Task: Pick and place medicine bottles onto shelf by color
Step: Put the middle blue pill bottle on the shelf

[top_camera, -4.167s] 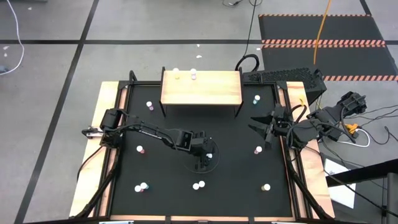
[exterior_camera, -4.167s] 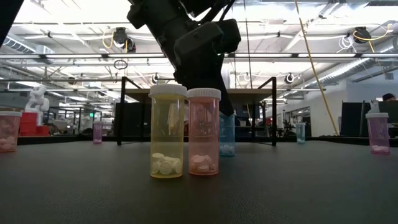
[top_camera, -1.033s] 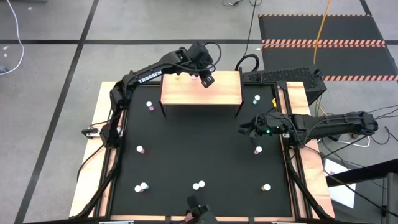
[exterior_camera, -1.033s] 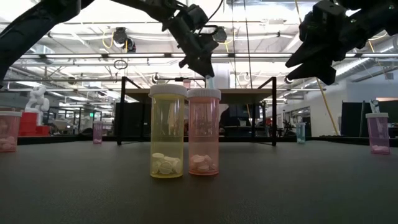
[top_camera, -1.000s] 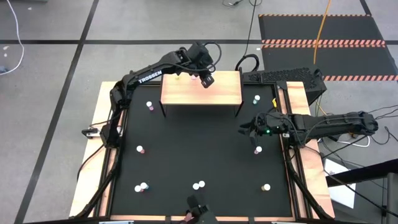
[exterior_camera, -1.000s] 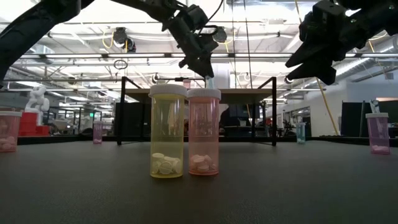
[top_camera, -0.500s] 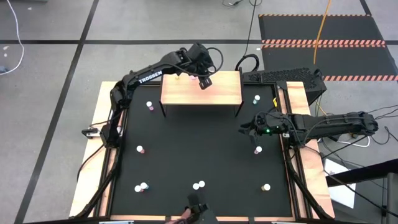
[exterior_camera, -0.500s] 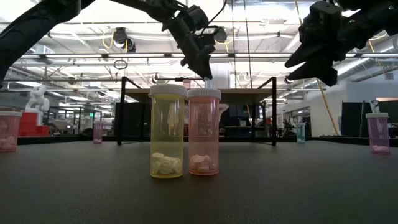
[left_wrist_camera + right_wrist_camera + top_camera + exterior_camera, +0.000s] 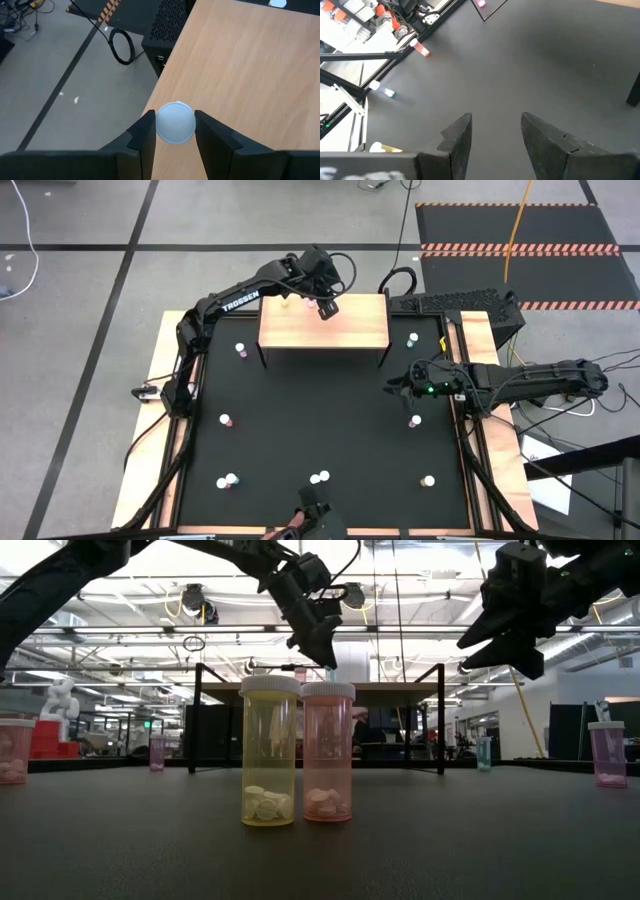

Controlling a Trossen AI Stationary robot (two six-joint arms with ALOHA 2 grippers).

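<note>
My left gripper (image 9: 325, 302) is over the far edge of the light-wood shelf (image 9: 350, 330), shut on a medicine bottle whose white cap (image 9: 175, 122) shows from above between the fingers. In the low view the gripper (image 9: 322, 648) hangs just above the shelf top. A yellow bottle (image 9: 286, 303) stands on the shelf to its left. My right gripper (image 9: 393, 387) is open and empty above the right part of the table; its wrist view (image 9: 495, 135) shows bare black table between the fingers. My left gripper pinches the bottle between its two fingers at the sides of the white cap (image 9: 161, 126). The fingers point down from above. The bottle is upright by the shelf's far edge (image 9: 155, 95); whether its base rests on the shelf I cannot tell.
Several bottles stand on the black table: (image 9: 240, 350), (image 9: 226, 420), (image 9: 227, 480), a pair (image 9: 320, 477), (image 9: 428, 480), (image 9: 414, 421), (image 9: 413, 339). A yellow bottle (image 9: 270, 752) and a pink bottle (image 9: 327, 752) stand close to the low camera. A dark object (image 9: 313, 515) shows at the near edge.
My left gripper has gone a little toward the shelf's far edge and the table's left with the bottle, which stays upright.
</note>
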